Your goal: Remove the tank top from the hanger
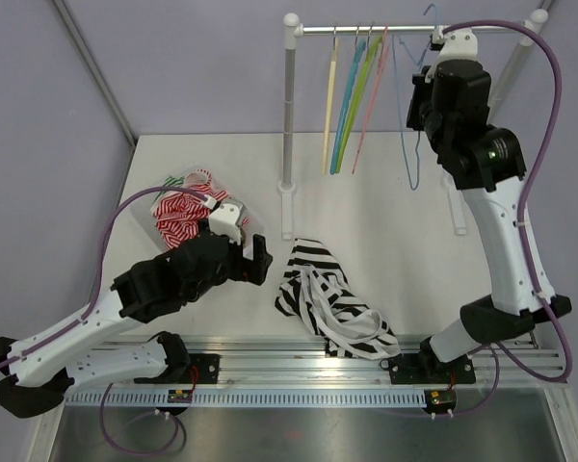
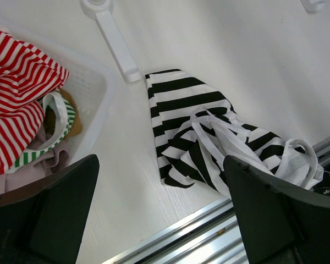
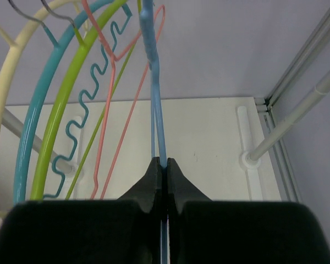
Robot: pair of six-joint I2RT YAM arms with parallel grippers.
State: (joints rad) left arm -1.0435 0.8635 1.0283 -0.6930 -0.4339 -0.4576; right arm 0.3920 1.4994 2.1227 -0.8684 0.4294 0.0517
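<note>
Striped black-and-white tank top (image 1: pixel 329 306) lies crumpled on table (image 1: pixel 385 221) mid top view, clear of the blue hanger (image 1: pixel 411 154) at 1 o'clock, so the job looks basically done. L gripper (image 1: pixel 255 262) hangs just beside it at 9 o'clock, jaws wide, nothing held. R gripper (image 1: pixel 438 46) is up at the rail (image 1: pixel 366 29). Risk: the top's 5 o'clock end sits near the front metal track (image 1: pixel 299 351), so straps could catch there if dragged. Basket (image 1: pixel 135 207) at 10 o'clock holds a red-striped garment (image 1: pixel 185 217). L wrist view: tank top (image 2: pixel 209 137) at 1 o'clock between wide-apart fingers (image 2: pixel 60 209), untouched; basket (image 2: pixel 93 88) at 9 o'clock w/ red-striped garment (image 2: pixel 16 99), plus green-striped trim (image 2: pixel 49 143) and something pinkish. R wrist view: R gripper (image 3: pixel 164 176) is pinched tight on the blue hanger (image 3: pixel 157 121); pink hanger (image 3: pixel 121 110) sits close at 11 o'clock, so a yank or sudden let-go could swing them together or unhook it.
</note>
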